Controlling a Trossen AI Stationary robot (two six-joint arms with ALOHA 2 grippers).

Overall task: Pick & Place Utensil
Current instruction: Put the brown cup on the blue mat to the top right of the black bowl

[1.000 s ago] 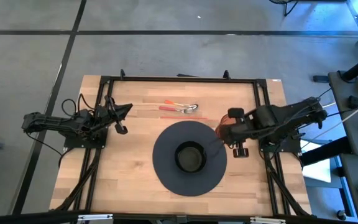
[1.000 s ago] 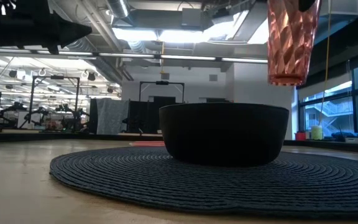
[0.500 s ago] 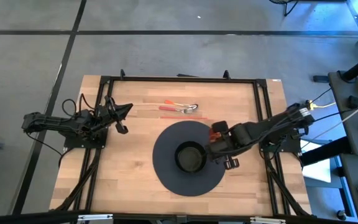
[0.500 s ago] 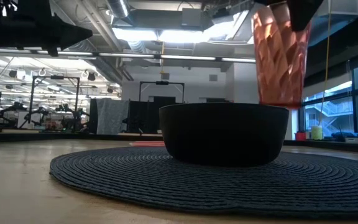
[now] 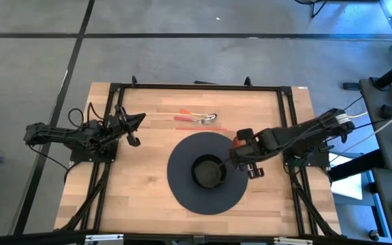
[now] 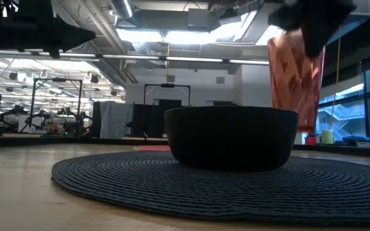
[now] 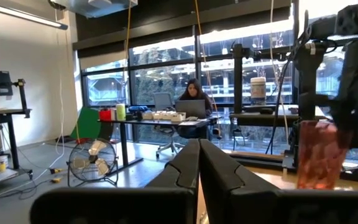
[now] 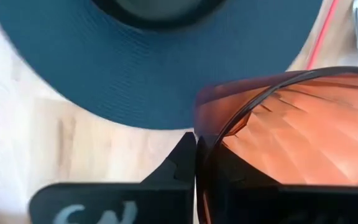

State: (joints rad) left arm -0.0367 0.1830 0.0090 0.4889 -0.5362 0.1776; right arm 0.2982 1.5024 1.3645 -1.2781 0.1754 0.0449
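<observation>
A pink faceted tumbler (image 5: 239, 141) is in my right gripper (image 5: 241, 151), at the right edge of the round black placemat (image 5: 182, 184). It also shows in the low view (image 6: 294, 77) and the left wrist view (image 7: 316, 155). A black bowl (image 5: 208, 171) stands on the middle of the mat. Red-handled utensils (image 5: 196, 118) lie flat on the wood beyond the mat. My left gripper (image 5: 136, 124) is shut and empty at the table's left side, its fingers together in its wrist view (image 7: 199, 162). My right gripper holds the tumbler by its rim (image 8: 199, 127), the wall pinched with one finger inside the tumbler and one finger (image 8: 182, 158) outside. The fingers come from above. The tumbler hangs about upright below them, its base (image 6: 306, 127) low, behind the bowl's right side.
A black frame (image 5: 196, 86) runs along the table's edges. Bare wood lies left of the mat and along the near edge. Beyond the table there is a room with desks and a seated person (image 7: 192, 99).
My right gripper has carried the tumbler from the table's right side toward the bowl and the mat's right edge, and down. The tumbler now hangs much lower, its base dropped from above the bowl's rim to behind the bowl.
</observation>
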